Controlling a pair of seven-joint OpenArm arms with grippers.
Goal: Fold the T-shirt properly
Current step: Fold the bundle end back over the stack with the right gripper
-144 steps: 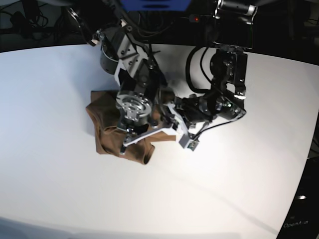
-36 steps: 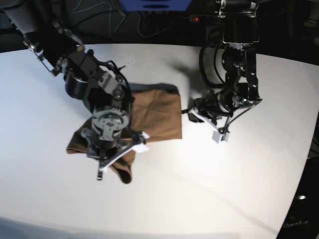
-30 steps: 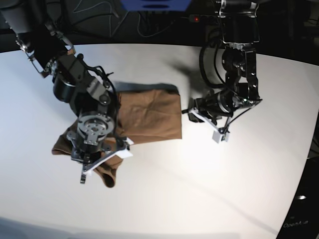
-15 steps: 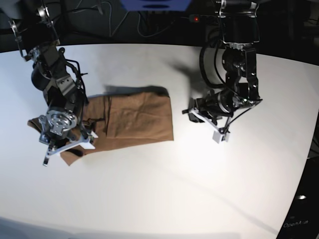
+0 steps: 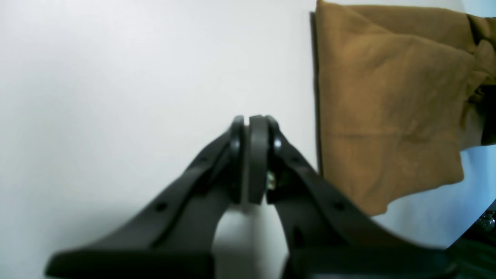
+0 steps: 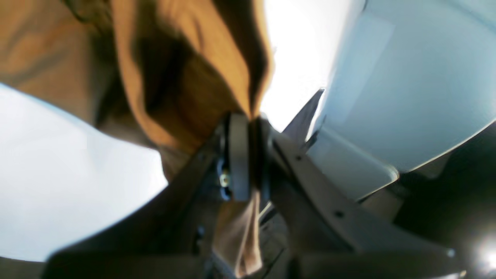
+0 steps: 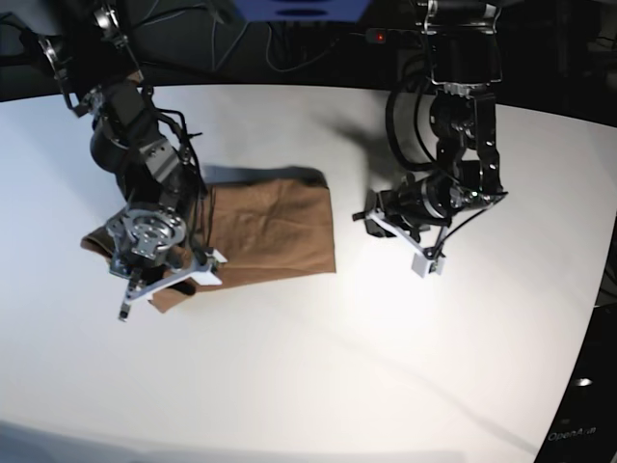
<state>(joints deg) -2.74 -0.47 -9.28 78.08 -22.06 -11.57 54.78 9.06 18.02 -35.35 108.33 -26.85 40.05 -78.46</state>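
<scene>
Nearest, the bench (image 7: 318,386) lies bare and white across the whole near half, giving ample room for drawing or laying cloth toward the camera.

At mid-depth left, the right hand (image 7: 159,275) is clamped shut on the T-shirt (image 7: 275,231); the right wrist view shows tan fabric pinched between the pads and bunched in folds beyond them. The garment lies on the bench left of centre, a flat rectangular panel to the right, its left end gathered under that hand.

Judged from its drape and creasing, the cloth is light, thin and limp. It should slide easily on the smooth surface and will not hold a shape unsupported. Hold is best taken at corners or hems, not mid-panel.

At mid-depth right, the left hand (image 7: 371,220) is closed on nothing, just beside the panel's straight right edge, not touching.

Farther back, the bench edge curves close behind both arms; room there is limited.
</scene>
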